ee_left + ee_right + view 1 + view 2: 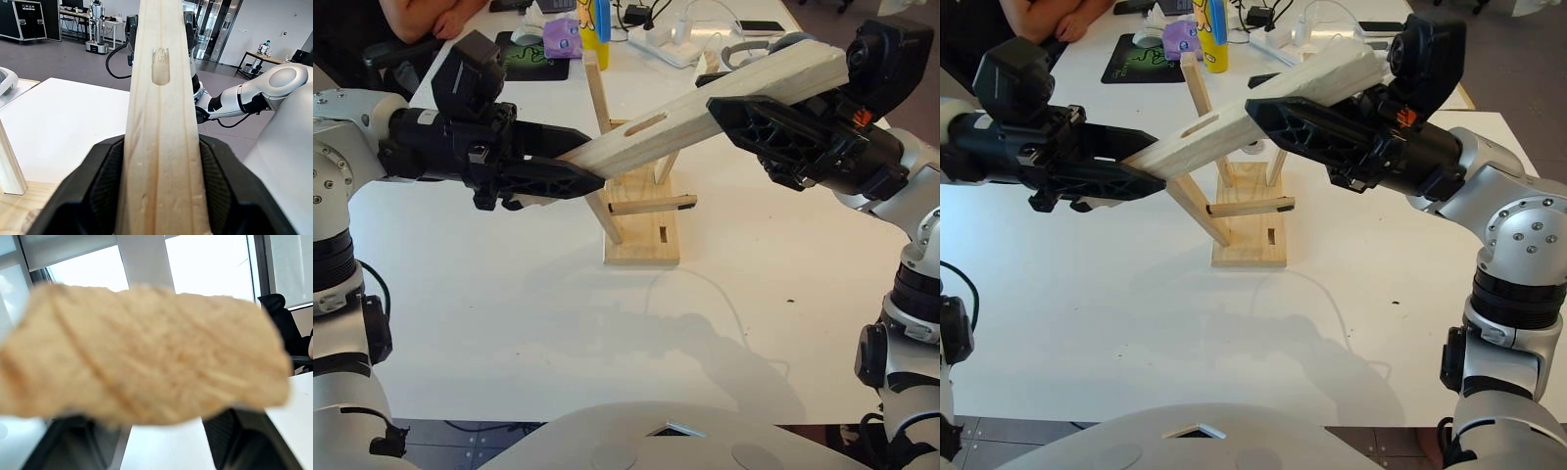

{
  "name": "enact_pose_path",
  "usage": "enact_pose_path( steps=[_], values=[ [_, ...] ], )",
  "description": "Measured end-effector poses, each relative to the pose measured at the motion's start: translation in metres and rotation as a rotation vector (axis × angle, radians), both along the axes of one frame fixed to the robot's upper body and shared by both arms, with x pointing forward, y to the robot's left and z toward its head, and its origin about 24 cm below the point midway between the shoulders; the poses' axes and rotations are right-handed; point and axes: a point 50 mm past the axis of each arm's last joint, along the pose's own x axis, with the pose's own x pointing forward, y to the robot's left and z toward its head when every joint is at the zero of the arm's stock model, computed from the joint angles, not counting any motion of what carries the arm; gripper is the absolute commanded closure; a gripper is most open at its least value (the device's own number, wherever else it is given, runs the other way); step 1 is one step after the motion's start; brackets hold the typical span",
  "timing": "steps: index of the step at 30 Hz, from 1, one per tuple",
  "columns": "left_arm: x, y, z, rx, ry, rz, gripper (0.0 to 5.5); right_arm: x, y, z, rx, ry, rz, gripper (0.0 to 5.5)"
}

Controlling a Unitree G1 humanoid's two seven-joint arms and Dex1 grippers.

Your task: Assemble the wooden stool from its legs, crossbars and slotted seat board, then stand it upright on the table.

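Wooden stool board (675,127), pale, flat, grained, oblong slot, clamped at each end by left pincer (573,162) and right pincer (744,98)

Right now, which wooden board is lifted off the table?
The tilted board, gripped by the left pincer and right pincer; the other board lies flat.

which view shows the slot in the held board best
Left wrist view: the slot sits close, face-on in the board. Both eye views show it smaller, slanted; the right wrist view faces the board's end.
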Motion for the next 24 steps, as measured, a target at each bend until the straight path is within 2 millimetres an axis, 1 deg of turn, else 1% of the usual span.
enact_pose_path(
  steps=[3, 4, 7, 10, 14, 17, 19, 21, 22, 24],
  values=[
    [0.001, -0.001, -0.001, -0.004, -0.009, 0.003, 3.43, 0.000, 0.000, 0.000, 0.003, 0.000, -0.006, 3.43],
    [0.002, -0.001, -0.001, -0.005, -0.012, 0.003, 3.07, 0.000, 0.000, 0.000, 0.004, -0.001, -0.007, 3.43],
    [0.002, -0.001, 0.004, -0.034, -0.056, 0.007, 2.72, 0.001, 0.003, -0.004, -0.024, 0.027, 0.002, 3.43],
    [0.005, -0.001, 0.011, -0.059, -0.101, 0.048, 2.31, 0.001, 0.006, -0.007, -0.036, 0.044, 0.019, 3.44],
    [0.002, 0.001, 0.019, -0.128, -0.090, 0.046, 1.70, -0.004, 0.008, -0.007, -0.042, 0.042, 0.043, 3.44],
    [0.003, 0.011, 0.028, -0.178, -0.106, 0.107, 1.26, -0.013, 0.004, -0.019, -0.089, 0.075, 0.063, 3.44],
    [0.005, 0.021, 0.034, -0.180, -0.153, 0.190, 1.23, -0.020, -0.004, -0.027, -0.142, 0.107, 0.072, 3.44],
    [0.008, 0.027, 0.031, -0.126, -0.227, 0.301, 1.23, -0.027, -0.014, -0.032, -0.187, 0.127, 0.066, 3.44],
    [0.010, 0.027, 0.023, -0.057, -0.281, 0.374, 1.23, -0.030, -0.021, -0.034, -0.221, 0.138, 0.048, 3.44],
    [0.007, 0.024, 0.003, 0.005, -0.303, 0.409, 1.23, -0.034, -0.033, -0.038, -0.266, 0.161, 0.008, 3.44]
  ],
)
